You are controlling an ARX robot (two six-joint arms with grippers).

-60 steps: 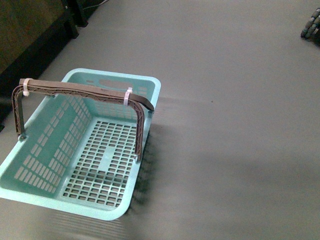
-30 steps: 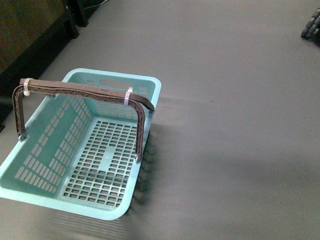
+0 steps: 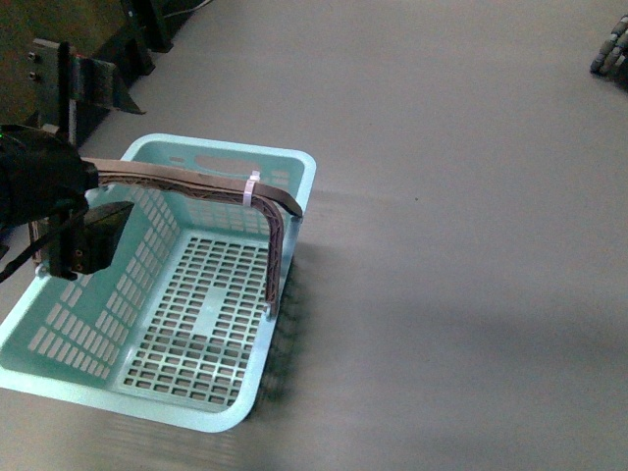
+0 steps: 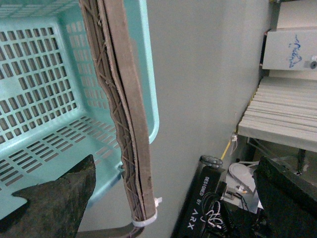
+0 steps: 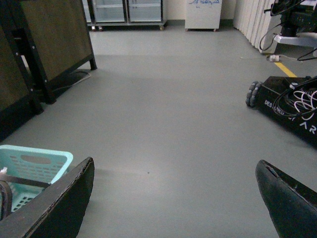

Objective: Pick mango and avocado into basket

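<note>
- Left arm [image 3: 39, 186] hangs over the basket's left end, close to the brown handle [image 3: 186, 182].
- Left gripper [image 4: 168, 198]: jaws spread wide.
- Basket [image 3: 186, 417] sits on the grey floor [image 3: 471, 294], left of centre in the front view.
- Right gripper [image 5: 173, 198]: jaws spread wide, over bare floor.

Smooth grey floor [image 3: 442, 196], matte finish. Standing directly on it: one light teal slotted plastic basket with brown handle [image 3: 147, 407]; dark wooden panel on black feet [image 5: 49, 39], beyond the basket; black wheeled robot base [image 5: 292, 109], well apart.
</note>
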